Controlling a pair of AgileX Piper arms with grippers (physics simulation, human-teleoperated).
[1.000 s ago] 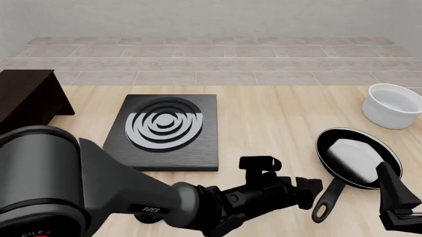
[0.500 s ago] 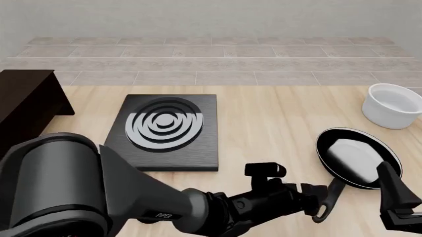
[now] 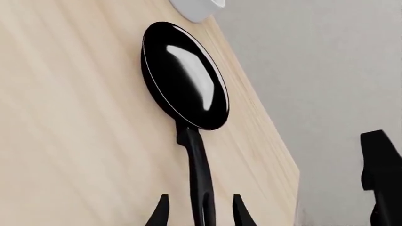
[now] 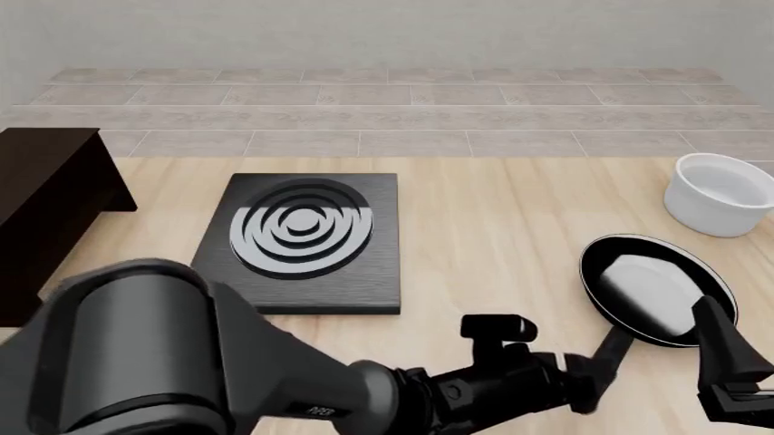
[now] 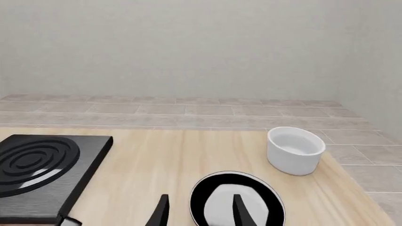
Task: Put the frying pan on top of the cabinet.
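One frying pan (image 4: 657, 288) lies on the tabletop (image 4: 508, 227) at the right, near one white bowl (image 4: 720, 193). One stove slab (image 4: 303, 240) and one cabinet (image 4: 43, 195), cut by the left edge. The left fingers (image 3: 162, 214) stand open around the pan handle. The right fingers (image 5: 238, 212) are open; their tips are in view.

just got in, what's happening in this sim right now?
The left end effector is open, its fingers straddling the handle of the frying pan, not closed on it. The pan sits on the table near the white bowl. The right end effector hangs open above the pan, holding nothing. The cabinet is at the far left, beside the stove slab; nothing visible on the part in view.
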